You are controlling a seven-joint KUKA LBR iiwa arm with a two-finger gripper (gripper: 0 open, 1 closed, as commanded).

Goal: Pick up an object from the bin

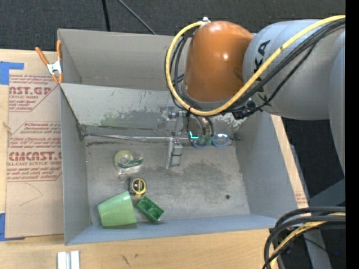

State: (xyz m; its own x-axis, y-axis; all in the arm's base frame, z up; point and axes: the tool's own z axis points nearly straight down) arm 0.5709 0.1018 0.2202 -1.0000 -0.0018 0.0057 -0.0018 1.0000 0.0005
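Note:
My gripper [175, 157] hangs low over the bare middle of the bin floor, below the orange cover, with nothing seen in it. A small clear bluish thing [221, 140] lies just to its right, partly hidden under the arm. To its left lies a clear, pale yellow-green round thing [127, 161]. Further down sits a small round black and yellow thing [137, 185].
A light green cup [117, 211] lies on its side in the front left corner, and a dark green block [150, 209] touches its right side. The arm and its cables cover the bin's back right part.

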